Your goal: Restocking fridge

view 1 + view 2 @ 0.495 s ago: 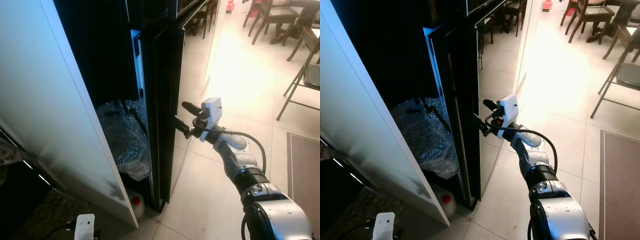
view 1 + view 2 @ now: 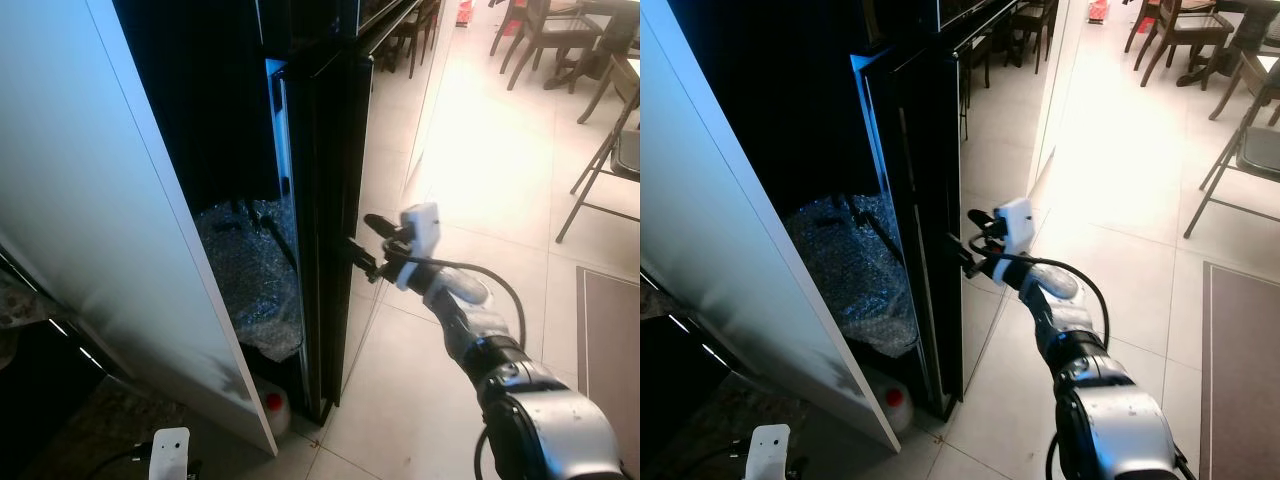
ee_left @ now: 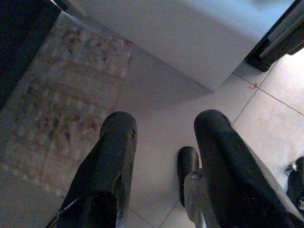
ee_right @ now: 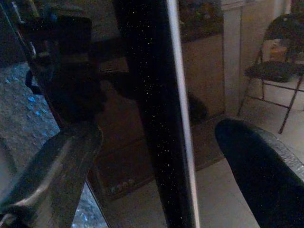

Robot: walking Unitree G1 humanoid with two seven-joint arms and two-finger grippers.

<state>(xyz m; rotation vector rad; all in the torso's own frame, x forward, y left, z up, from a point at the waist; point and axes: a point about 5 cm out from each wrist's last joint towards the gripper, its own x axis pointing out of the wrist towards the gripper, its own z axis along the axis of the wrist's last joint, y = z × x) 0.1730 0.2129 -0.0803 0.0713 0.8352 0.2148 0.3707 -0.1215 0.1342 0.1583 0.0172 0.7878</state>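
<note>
The black fridge stands open and dark inside. Its white door swings out on my left. A black door stands edge-on in the middle. My right gripper is open at that door's outer edge at mid height. In the right wrist view the door edge runs between the two fingers. My left gripper hangs low and open over the floor, holding nothing.
Crinkled clear plastic fills the fridge's lower part. A white jug with a red cap stands on the floor under the doors. Folding and dining chairs stand at the back right. A patterned rug lies by my left side.
Almost nothing. The right gripper stays at the black door's edge; its forearm has shifted slightly.
</note>
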